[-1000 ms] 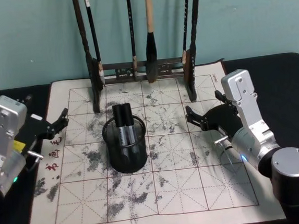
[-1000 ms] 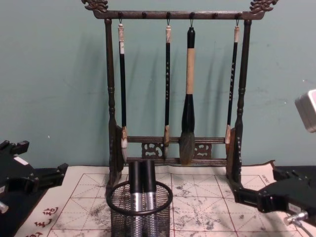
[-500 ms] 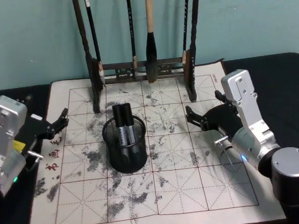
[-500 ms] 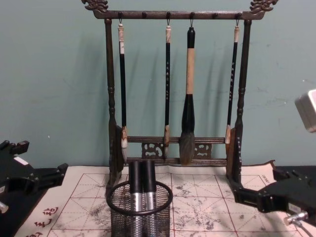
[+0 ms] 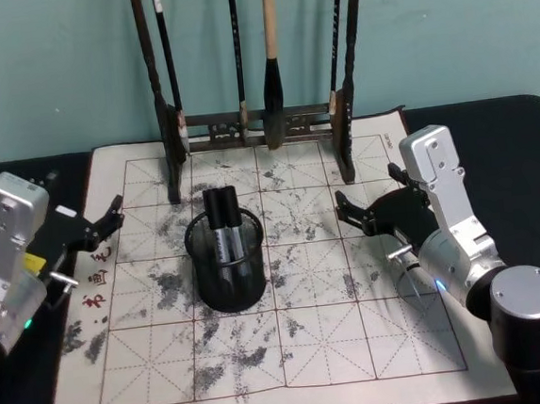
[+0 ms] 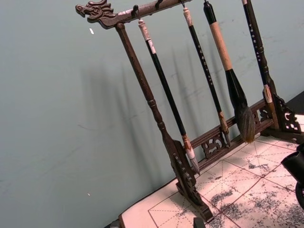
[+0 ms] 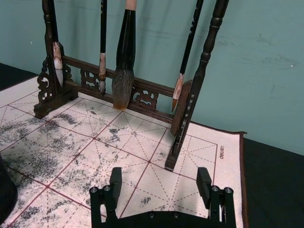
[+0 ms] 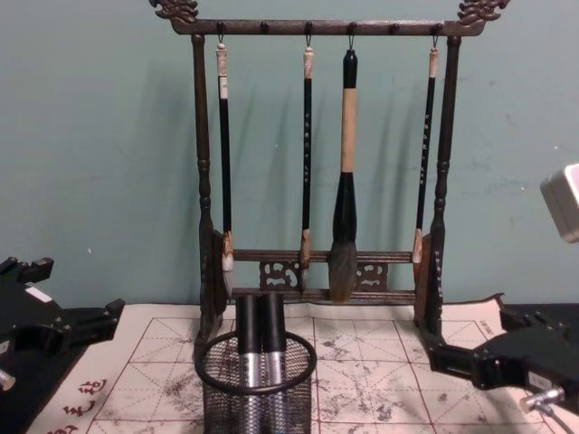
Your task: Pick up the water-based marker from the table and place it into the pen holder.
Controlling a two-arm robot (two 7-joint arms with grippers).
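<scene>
The black wire-mesh pen holder stands left of centre on the cream calligraphy mat. Two water-based markers with black caps and silver barrels stand upright inside it, side by side. At the mat's left edge, my left gripper is open and holds nothing. Over the mat's right side, my right gripper is also open, its fingers spread wide with bare mat between them. Both grippers are well apart from the holder.
A tall dark wooden brush rack with several hanging brushes stands at the back of the mat. The black table extends beyond the mat on both sides. A teal wall is behind.
</scene>
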